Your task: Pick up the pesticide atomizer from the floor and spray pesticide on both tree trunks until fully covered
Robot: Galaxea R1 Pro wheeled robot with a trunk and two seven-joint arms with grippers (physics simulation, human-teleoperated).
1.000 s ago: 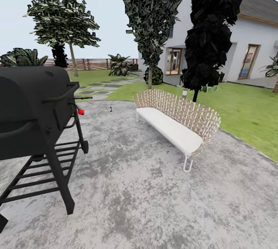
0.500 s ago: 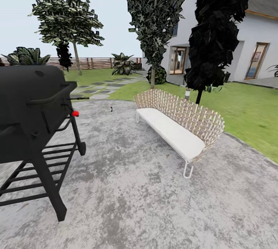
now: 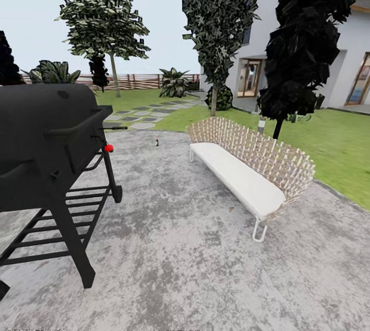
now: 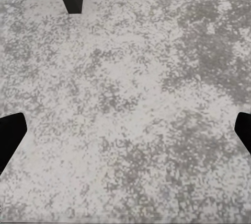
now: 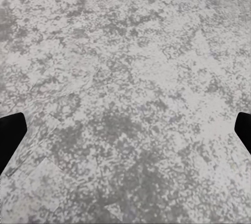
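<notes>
Atomizer (image 3: 156,142), if that speck on paving (image 3: 195,269) past grill (image 3: 49,141) is it, not yet picked up; spraying undone. Both grippers' jaws spread, empty.

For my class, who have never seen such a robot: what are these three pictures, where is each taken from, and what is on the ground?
This is a simulated wheeled robot with two arms. The big picture comes from its head camera: a grey paved patio, a black grill, a woven bench, a lawn, a house and a leafy pale-trunked tree. A tiny object stands far off on the paving, too small to identify. The other two pictures come from cameras by each arm's jaws, looking down at paving. The dark tips at the edges are fingers, wide apart, holding nothing.
</notes>
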